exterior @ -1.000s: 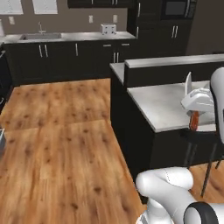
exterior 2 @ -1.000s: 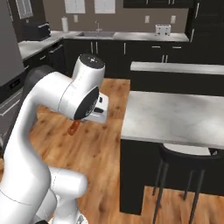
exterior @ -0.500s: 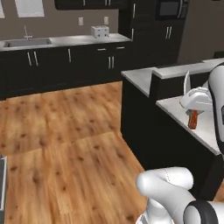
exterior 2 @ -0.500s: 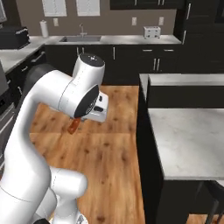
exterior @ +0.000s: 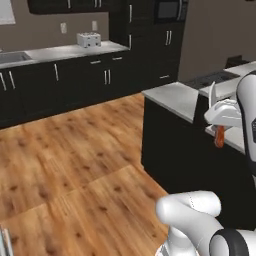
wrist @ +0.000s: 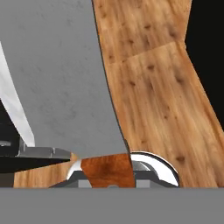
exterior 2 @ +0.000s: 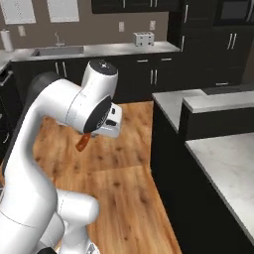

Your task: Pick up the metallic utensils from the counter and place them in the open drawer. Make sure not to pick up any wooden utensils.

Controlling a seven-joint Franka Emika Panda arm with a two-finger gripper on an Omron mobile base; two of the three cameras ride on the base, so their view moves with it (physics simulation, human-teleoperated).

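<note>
- The wide wood-plank floor (exterior: 75,160) lies open across the left and middle of the left base view, bare between the far cabinets and the near island.
- A long run of black cabinets (exterior 2: 134,74) with a grey top lines the far wall; a small white toaster (exterior: 88,39) stands on it, and a sink (exterior 2: 57,50) sits further left.
- The pale grey-white marbled worktop (exterior 2: 228,154) on a black base fills the right of the right base view, its near-left corner edge jutting toward the floor; a raised black ledge (exterior 2: 218,116) crosses it further back.
- From the hand view, the grey knife blade (wrist: 57,74) shows a curved edge running down to the floor planks on its right.
- The white arm (exterior 2: 54,114) folds high over the floor, left of the island.
- The claw (exterior: 218,131) is clenched on a knife's short orange-brown wooden handle (exterior 2: 83,142), which hangs tilted below the hand, above the floor and apart from the worktop; in the hand view its brown end (wrist: 107,171) sits at the bottom.
</note>
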